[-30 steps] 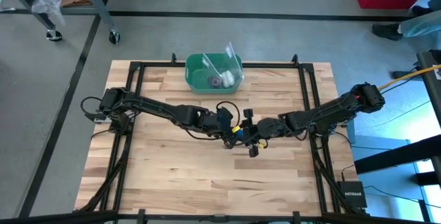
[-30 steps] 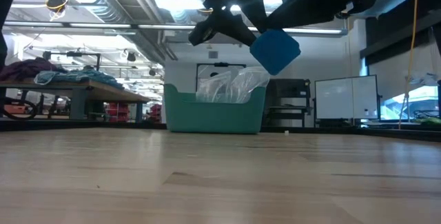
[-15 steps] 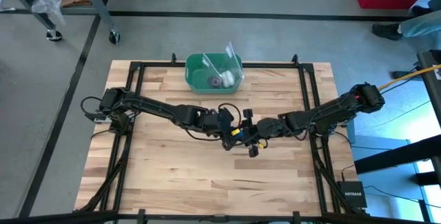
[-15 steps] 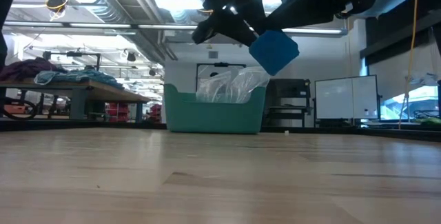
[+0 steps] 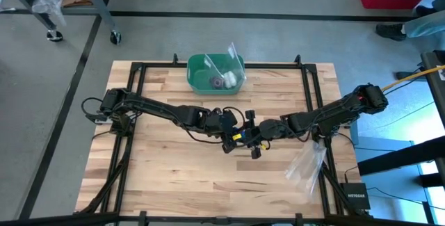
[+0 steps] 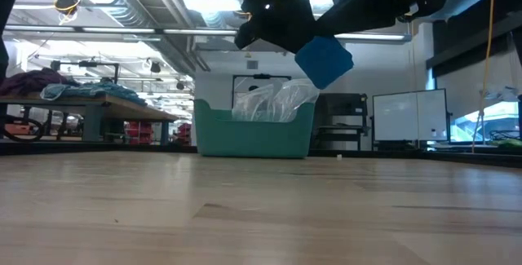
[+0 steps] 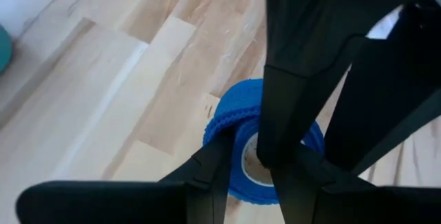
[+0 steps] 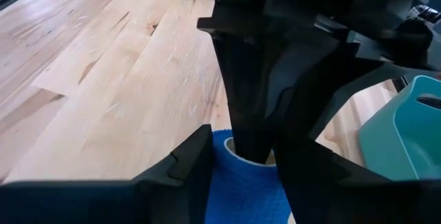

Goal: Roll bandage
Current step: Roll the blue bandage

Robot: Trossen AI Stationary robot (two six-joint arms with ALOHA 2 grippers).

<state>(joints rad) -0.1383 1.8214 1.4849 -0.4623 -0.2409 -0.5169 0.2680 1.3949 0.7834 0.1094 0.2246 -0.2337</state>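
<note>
Bandage (image 7: 238,145), a compact bright blue roll with a pale core opening, hangs in the air above the middle of the wooden tabletop (image 5: 181,177), carried between the two arms where they meet. In the low view the bandage (image 6: 325,60) shows as a blue block well clear of the boards, with the dark arms crossing above it. The left end effector (image 7: 251,182) is pinching the roll: one finger (image 7: 207,172) lies against the blue outer wrap while the other sits at the core. The right end effector (image 8: 241,156) also grips it, its two dark fingers (image 8: 189,162) set on either side of the blue fabric (image 8: 248,189), and a finger of the other arm reaches down into the core between them. From above, the left end effector (image 5: 233,137) and the right end effector (image 5: 259,140) are almost touching near the tabletop's centre, with only a speck of blue showing between them. A green bin (image 5: 216,73) stands at the far edge of the tabletop, well apart from the arms, holding clear plastic (image 6: 273,100) and small items. A crumpled clear plastic bag (image 5: 306,167) lies near the right side of the tabletop, just beside the right arm.
</note>
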